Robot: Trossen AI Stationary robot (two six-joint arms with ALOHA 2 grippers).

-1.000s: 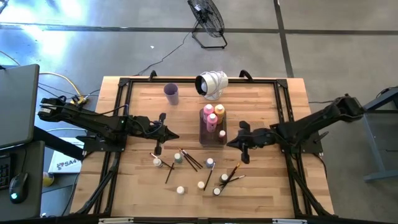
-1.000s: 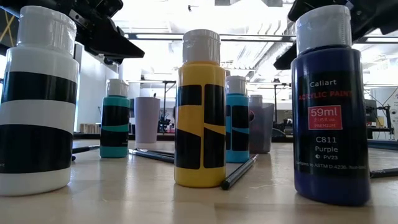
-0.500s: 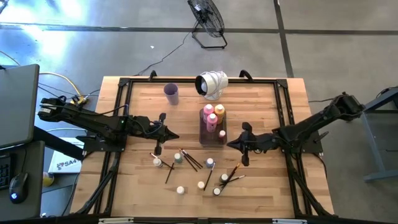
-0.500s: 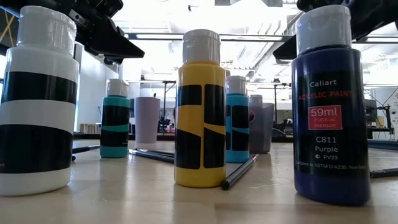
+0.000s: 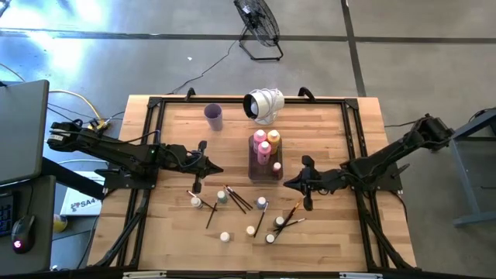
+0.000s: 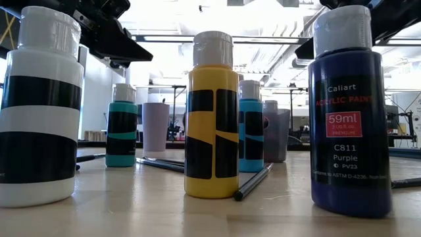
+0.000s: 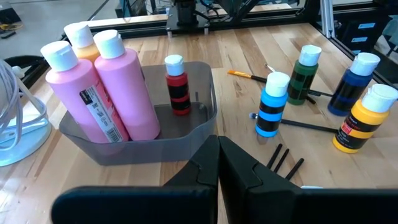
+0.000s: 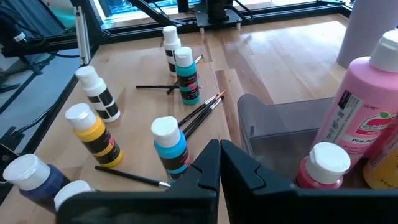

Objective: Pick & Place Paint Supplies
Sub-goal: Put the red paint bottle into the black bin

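Note:
A clear grey tray point(image 5: 265, 164) at mid-table holds two pink bottles point(image 7: 121, 87), an orange one point(image 7: 81, 38) and a small red bottle point(image 7: 177, 87). Several small white-capped paint bottles point(image 5: 261, 203) stand on the near half of the table: yellow point(image 6: 212, 118), purple point(image 6: 348, 118), teal point(image 6: 122, 131) and white-and-black point(image 6: 39, 112). Thin paintbrushes point(image 5: 236, 199) lie flat among them. My left gripper point(image 5: 221, 169) is shut, left of the tray and above the table. My right gripper point(image 5: 285, 184) is shut, by the tray's near right corner, above the brushes point(image 8: 199, 115).
A lilac cup point(image 5: 213, 116) and a white rounded object point(image 5: 263, 105) stand at the far side of the table. Black frame rails point(image 5: 155, 139) run along the table's edges. Bare wood lies to the right of the tray point(image 5: 333, 132).
My right gripper has swung a little toward the table's near edge, staying shut and above the table. Nothing on the table has moved.

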